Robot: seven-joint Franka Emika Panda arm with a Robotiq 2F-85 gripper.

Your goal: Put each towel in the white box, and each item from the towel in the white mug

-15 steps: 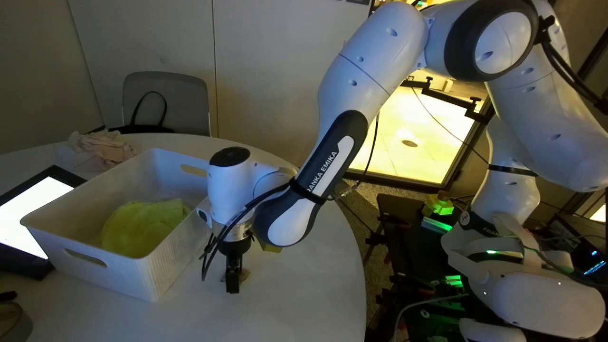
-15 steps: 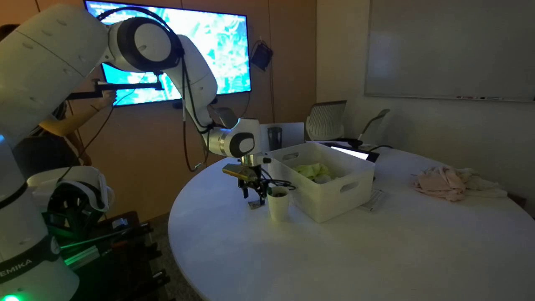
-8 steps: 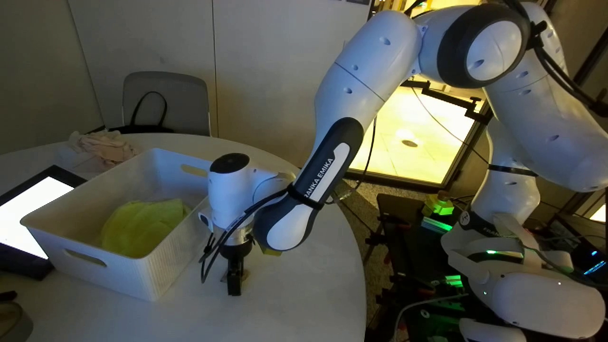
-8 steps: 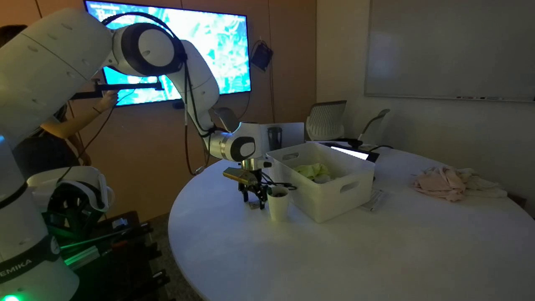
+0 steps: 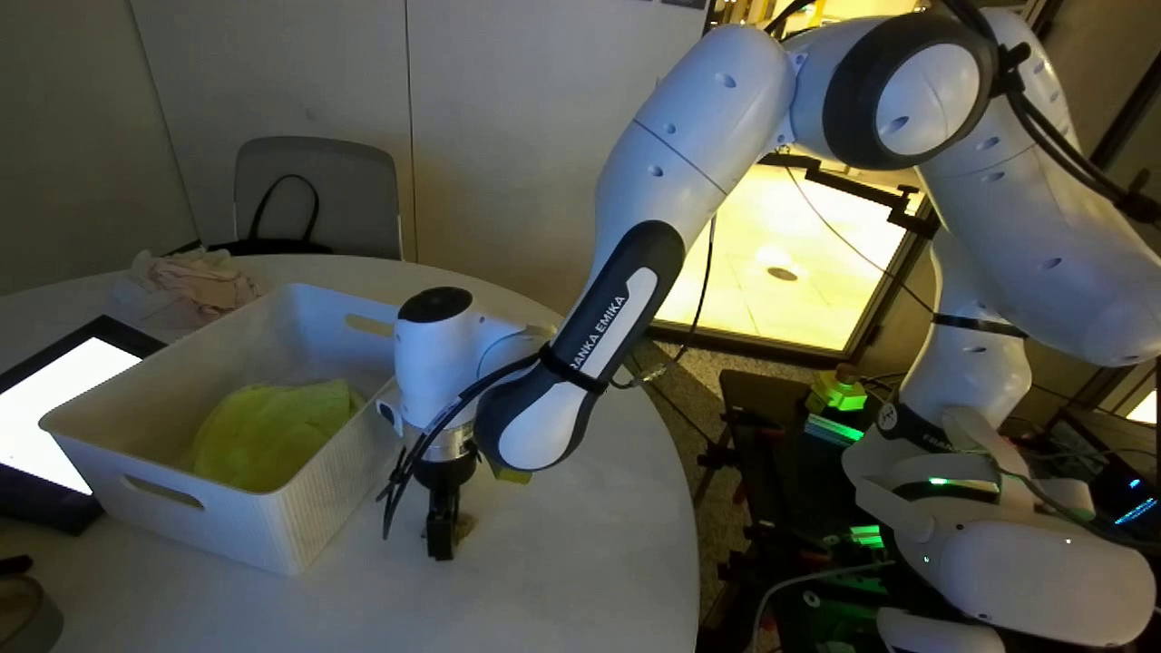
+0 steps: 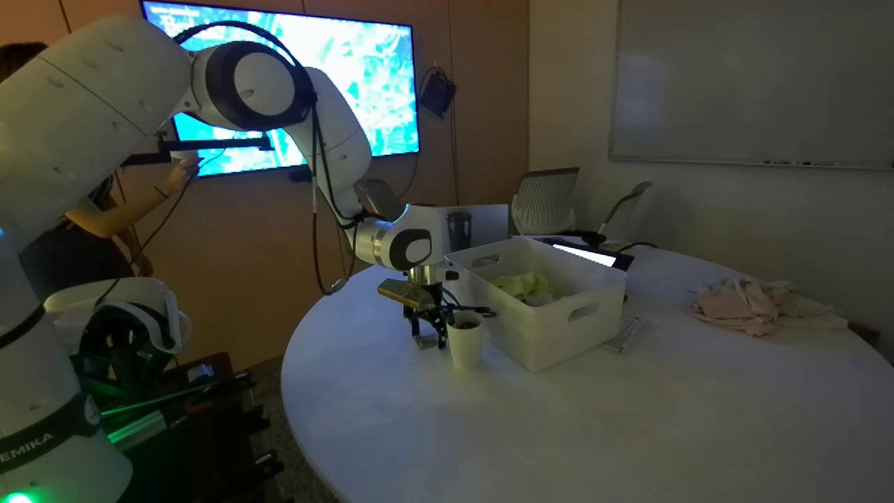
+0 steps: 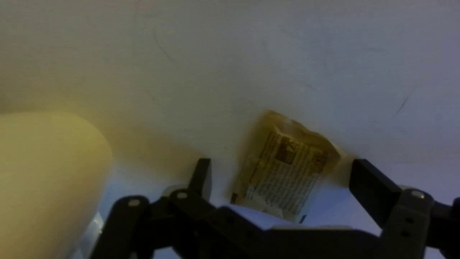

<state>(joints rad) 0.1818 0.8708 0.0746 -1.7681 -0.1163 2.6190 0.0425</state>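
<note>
Lying on the worktop (image 7: pixel 222 72), the printed packet (image 7: pixel 289 169) is showing between the parted jaws of the pincer (image 7: pixel 283 175) in the wrist view, looking light, crinkly, slippery; I'm favouring pinching its three- and nine-o'clock edges.

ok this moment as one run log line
gripper: open | packet: on table, between jaws | mug: upright beside gripper | yellow cloth: in box
</note>
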